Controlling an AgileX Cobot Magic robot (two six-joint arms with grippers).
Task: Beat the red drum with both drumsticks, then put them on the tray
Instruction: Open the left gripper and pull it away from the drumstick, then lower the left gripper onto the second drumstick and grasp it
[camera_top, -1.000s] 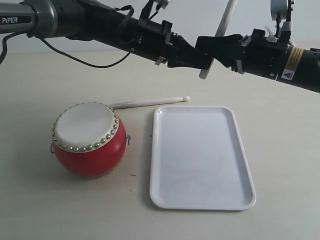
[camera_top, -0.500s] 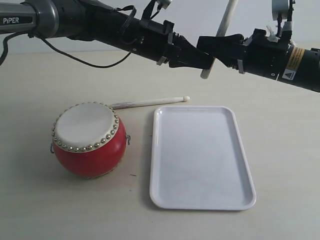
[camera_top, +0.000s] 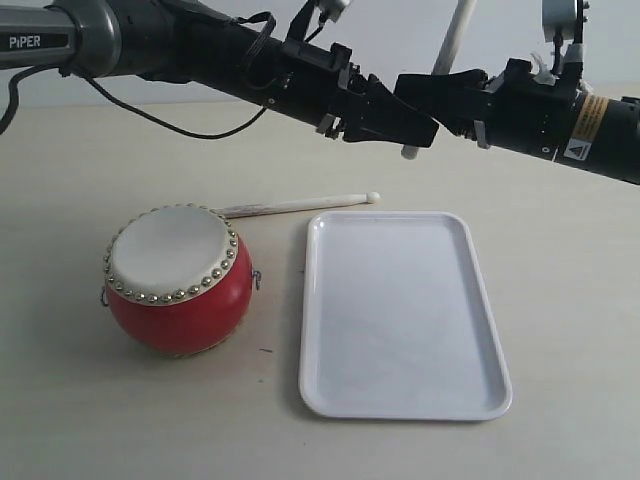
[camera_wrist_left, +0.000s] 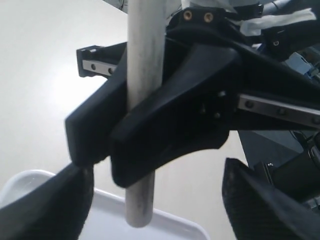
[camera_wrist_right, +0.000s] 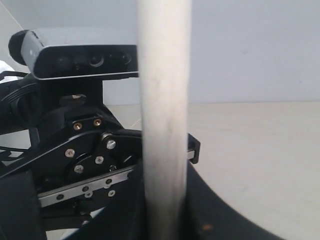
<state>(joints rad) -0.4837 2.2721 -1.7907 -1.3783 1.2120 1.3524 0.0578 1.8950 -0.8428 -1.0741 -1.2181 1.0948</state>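
the red drum (camera_top: 178, 280) sits on the table (camera_top: 560, 300) at the left, and the tray (camera_top: 305, 300) lies just to its right, a narrow gap between them. the first drumstick (camera_top: 300, 205) lies on the table behind both, one end hidden behind the drum, its bead tip just behind the middle of the tray's far edge. the second drumstick (camera_top: 452, 38) stands tilted above the table behind the tray, pinched in the right gripper (camera_top: 425, 92). the left gripper (camera_top: 420, 128), its fingers spread, meets it from the left.
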